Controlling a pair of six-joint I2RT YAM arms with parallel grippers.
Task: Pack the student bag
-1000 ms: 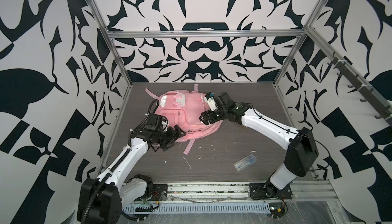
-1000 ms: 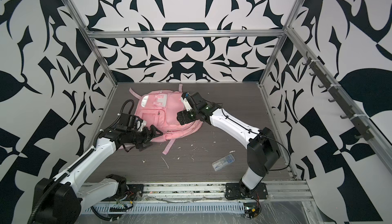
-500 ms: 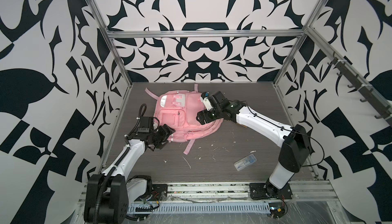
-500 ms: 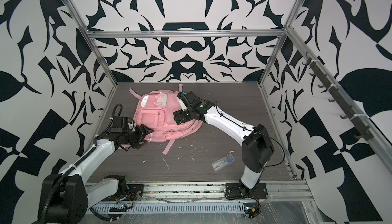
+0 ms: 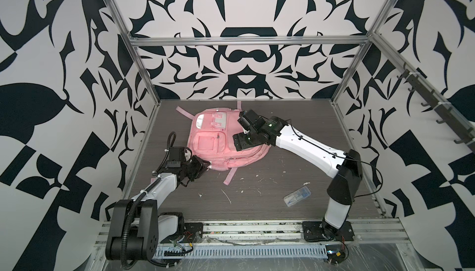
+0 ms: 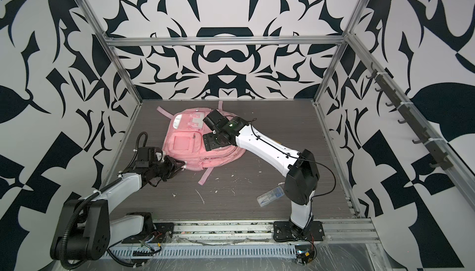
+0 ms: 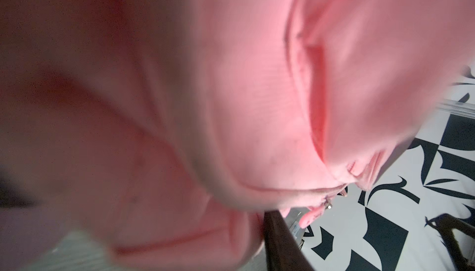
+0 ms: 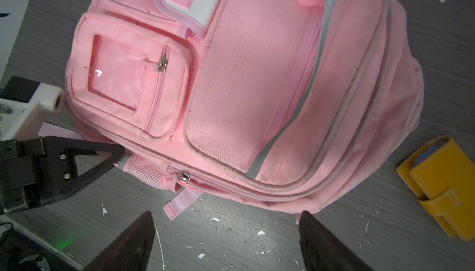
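Robotics lab test cell, black-and-white wall panels (image 5: 244, 12), aluminium frame (image 5: 246, 41), wood-grain tabletop (image 5: 257, 205), left arm (image 5: 162, 187), right arm (image 5: 305, 151), bolted to base rail (image 5: 257, 227).

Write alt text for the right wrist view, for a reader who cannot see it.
A pink bag lies front up on a grey table, filling most of the view. The black left gripper is at its mesh side pocket; a yellow wallet lies apart from it. The right gripper stands open and empty in the foreground.

Black-and-white patterned walls (image 5: 244, 72), aluminium frame (image 5: 246, 41), dark woodgrain floor (image 5: 257, 206), hook rail (image 5: 434, 104) right.
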